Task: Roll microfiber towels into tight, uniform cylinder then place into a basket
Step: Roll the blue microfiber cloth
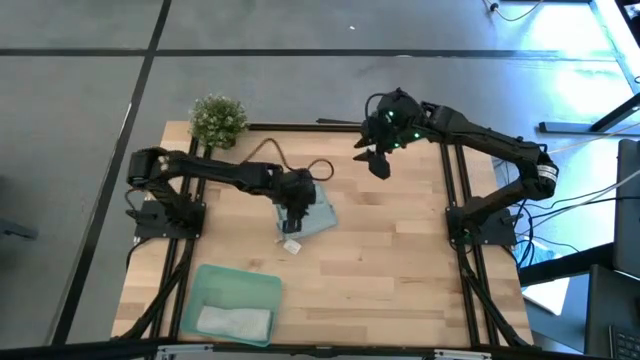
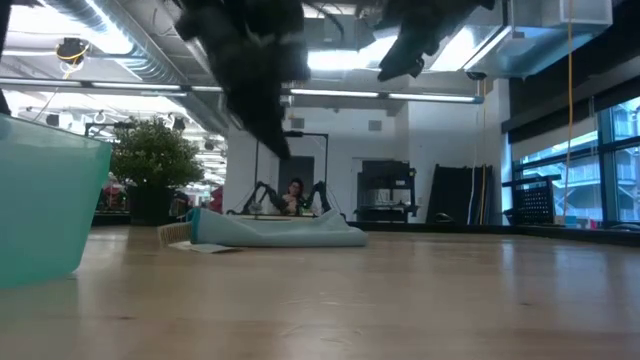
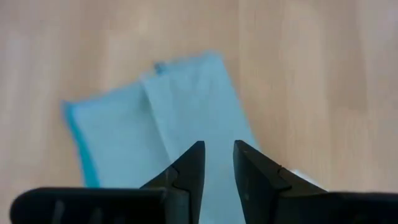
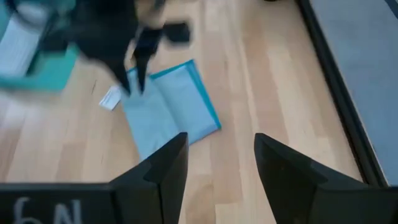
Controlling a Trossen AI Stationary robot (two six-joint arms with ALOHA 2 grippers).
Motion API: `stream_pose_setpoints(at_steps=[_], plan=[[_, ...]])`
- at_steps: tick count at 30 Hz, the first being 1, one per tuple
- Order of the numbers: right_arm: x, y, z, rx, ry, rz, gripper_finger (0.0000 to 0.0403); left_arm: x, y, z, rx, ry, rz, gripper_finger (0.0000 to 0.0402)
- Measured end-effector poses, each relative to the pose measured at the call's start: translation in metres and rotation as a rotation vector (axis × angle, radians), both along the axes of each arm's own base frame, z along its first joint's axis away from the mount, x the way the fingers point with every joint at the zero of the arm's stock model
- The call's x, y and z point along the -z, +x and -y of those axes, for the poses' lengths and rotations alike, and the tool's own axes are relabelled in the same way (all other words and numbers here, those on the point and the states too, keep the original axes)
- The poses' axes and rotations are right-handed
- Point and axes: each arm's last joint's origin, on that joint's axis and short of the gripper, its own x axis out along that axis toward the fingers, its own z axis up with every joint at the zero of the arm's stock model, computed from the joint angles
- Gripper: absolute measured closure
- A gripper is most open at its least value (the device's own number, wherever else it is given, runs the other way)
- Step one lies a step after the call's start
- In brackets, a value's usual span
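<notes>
Nearest, the basket [image 1: 236, 300] holds the grey towel [image 1: 235, 321], already placed. Mid-table, the blue towel [image 1: 318, 216] lies flat, partly folded; the left gripper [image 1: 296, 215] hovers above it, fingers narrowly parted, gripping nothing. Risk: a shallow pinch lifts one layer only, giving a loose, uneven roll. Farthest, the right gripper [image 1: 377, 160] moves spread, empty.
</notes>
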Motion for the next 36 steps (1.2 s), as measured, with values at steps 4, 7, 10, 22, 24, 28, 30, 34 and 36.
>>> stream_pose_setpoints(at_steps=[4,7,10,22,24,28,30,34,36], plan=[[0.002,0.002,-0.022,-0.148,-0.043,-0.04,0.0219,-0.033,-0.024,0.003,-0.119,0.031,0.019,0.0321],[0.018,0.008,-0.043,-0.314,-0.052,-0.067,0.0219,-0.054,-0.044,0.007,-0.208,0.062,0.032,0.0321],[0.043,0.019,-0.06,-0.418,-0.063,-0.062,0.0219,-0.068,-0.059,0.01,-0.265,0.079,0.05,0.0321],[0.138,0.048,-0.094,-0.475,-0.215,0.088,0.0219,-0.079,-0.073,0.016,-0.315,0.07,0.069,0.0321],[0.154,0.049,-0.095,-0.473,-0.221,0.074,0.0219,-0.078,-0.073,0.016,-0.315,0.071,0.061,0.0321],[0.188,0.058,-0.101,-0.502,-0.2,0.024,0.0219,-0.079,-0.072,0.016,-0.315,0.07,0.066,0.0321],[0.203,0.063,-0.103,-0.509,-0.195,0.0,0.0219,-0.079,-0.072,0.016,-0.315,0.07,0.066,0.0321],[0.219,0.069,-0.103,-0.503,-0.201,-0.012,0.0219,-0.079,-0.072,0.016,-0.316,0.07,0.067,0.0321],[0.223,0.071,-0.103,-0.495,-0.211,-0.014,0.0219,-0.079,-0.072,0.016,-0.316,0.07,0.067,0.0321]])
